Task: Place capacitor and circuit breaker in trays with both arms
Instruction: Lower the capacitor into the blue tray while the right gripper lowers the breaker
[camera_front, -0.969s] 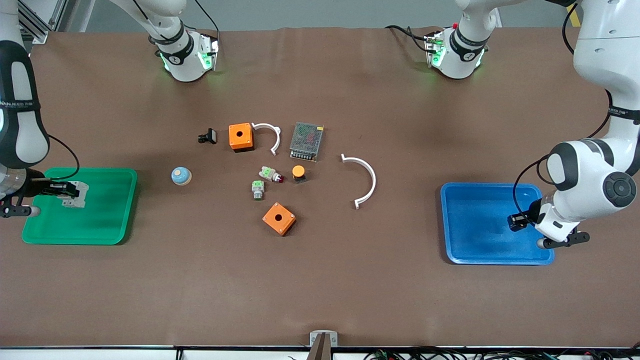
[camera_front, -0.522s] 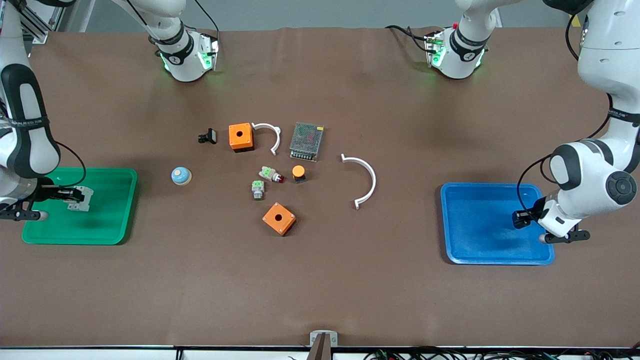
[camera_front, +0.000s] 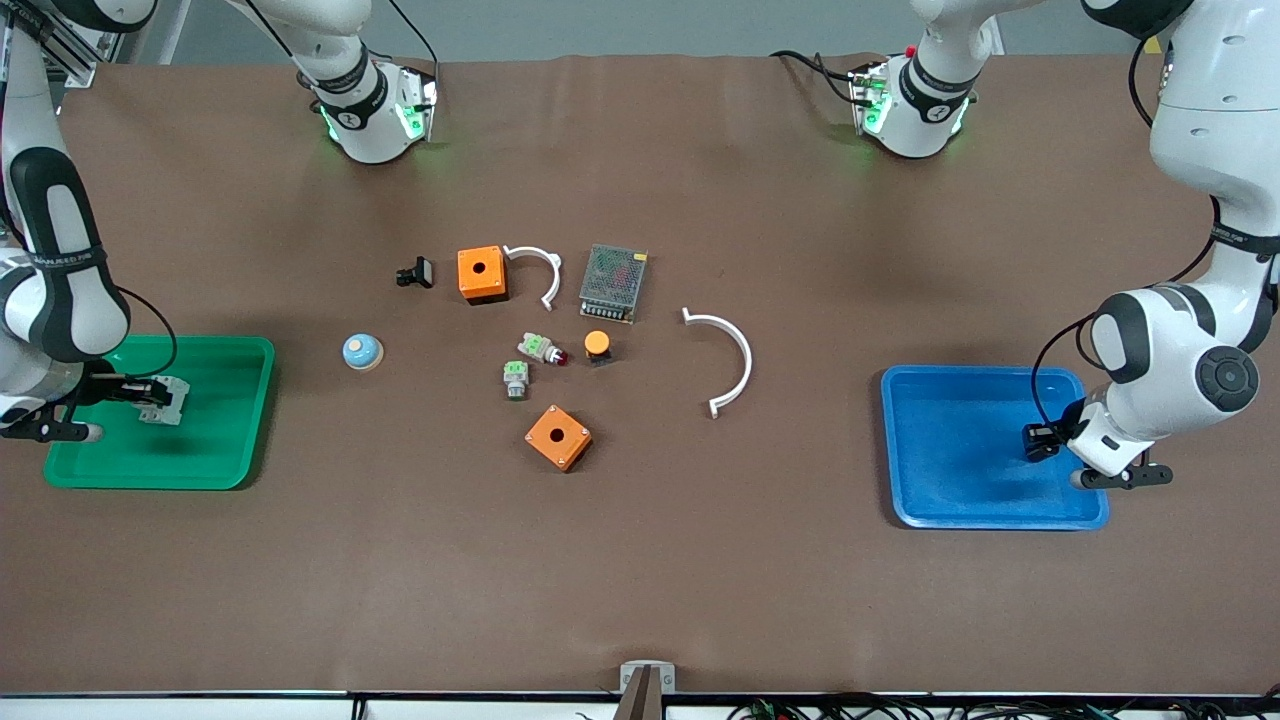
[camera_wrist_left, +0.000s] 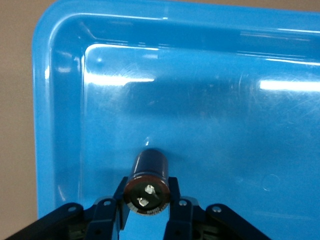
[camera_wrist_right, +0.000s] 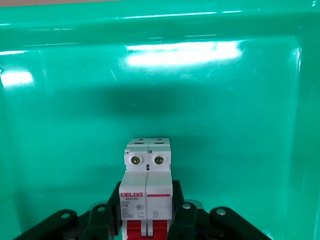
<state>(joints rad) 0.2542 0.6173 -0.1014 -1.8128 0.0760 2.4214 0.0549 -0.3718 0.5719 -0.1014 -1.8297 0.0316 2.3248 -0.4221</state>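
Clearly printed "DELIXI" marks the circuit breaker, clamped in the right gripper over the green tray. Meanwhile the left gripper pinches the capacitor over the blue tray.

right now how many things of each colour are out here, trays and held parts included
orange: 2 boxes, 1 orange-capped button
white: 2 curved clips
grey: 1 circuit breaker, 1 mesh power supply, 2 green-topped parts
black: 1 capacitor, 1 clip part
blue: 1 tray, 1 dome
green: 1 tray
total: 14
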